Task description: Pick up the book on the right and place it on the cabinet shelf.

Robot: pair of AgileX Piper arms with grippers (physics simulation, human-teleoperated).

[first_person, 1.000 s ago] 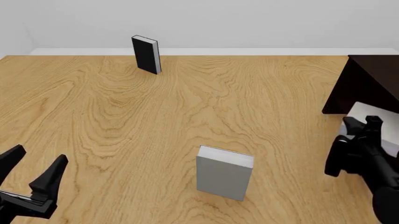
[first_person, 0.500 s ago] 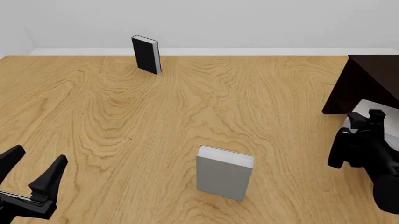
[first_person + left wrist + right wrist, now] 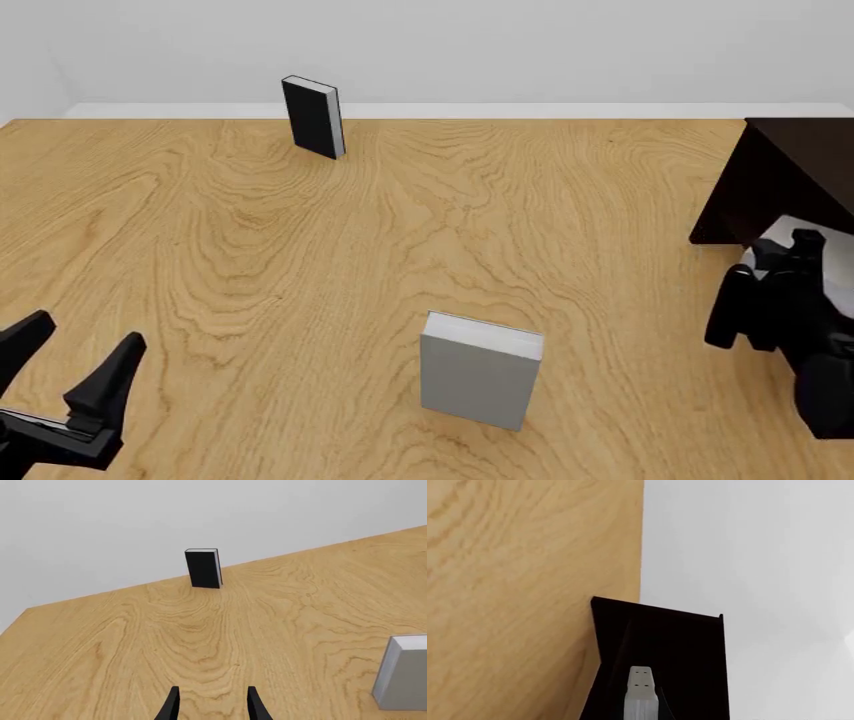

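The book (image 3: pixel 787 232), a light-grey slab, is held at the far right with my right gripper (image 3: pixel 790 256) shut on it, just in front of the very dark cabinet shelf (image 3: pixel 787 170). The right wrist view looks along the book (image 3: pixel 640 692), which stands between the fingers and points at the cabinet shelf (image 3: pixel 660 645) close ahead. My left gripper (image 3: pixel 74 365) hangs open and holds nothing at the near left, its fingertips spread (image 3: pixel 212 705).
A second grey book (image 3: pixel 481 368) stands upright in the near middle of the wooden table (image 3: pixel 400 230), also seen as a grey book (image 3: pixel 403 672) from the left wrist. A black-covered book (image 3: pixel 314 117) (image 3: pixel 203 568) stands at the far edge.
My right gripper, carrying the book, has moved a little forward and to the right, toward the cabinet. The left arm and the other books have stayed put.
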